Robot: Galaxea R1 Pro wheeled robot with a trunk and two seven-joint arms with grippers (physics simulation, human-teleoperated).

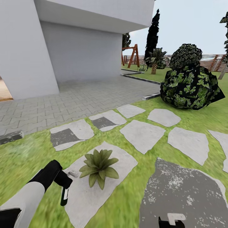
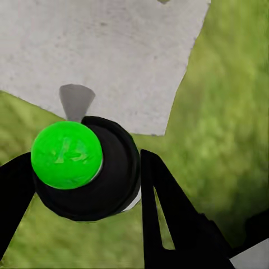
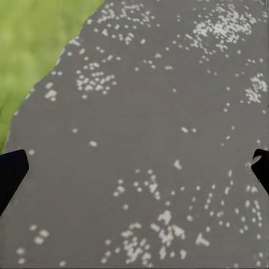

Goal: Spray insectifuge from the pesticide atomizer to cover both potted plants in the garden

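Observation:
My left gripper (image 1: 62, 181) is shut on the pesticide atomizer (image 1: 65, 193), a slim dark bottle with a white strip, held just left of a potted plant. Its pale grey trigger head (image 1: 73, 173) points toward that plant. The potted plant (image 1: 98, 167) is a low green rosette standing on a pale stepping stone (image 1: 95, 196) in the garden lawn. In the left wrist view the atomizer (image 2: 103, 179) shows its bright green end between my black fingers (image 2: 168, 213), over stone and grass. My right gripper (image 1: 172, 220) hangs open above a dark speckled stone (image 3: 145, 112), its fingertips (image 3: 11, 174) wide apart.
Several grey stepping stones (image 1: 142, 134) cross the grass ahead. A large rounded dark bush (image 1: 190, 84) stands at the right. A paved patio (image 1: 79, 98) and a white house wall (image 1: 22, 47) lie to the left. A wooden fence (image 1: 209, 63) and a palm plant (image 1: 155, 60) are far back.

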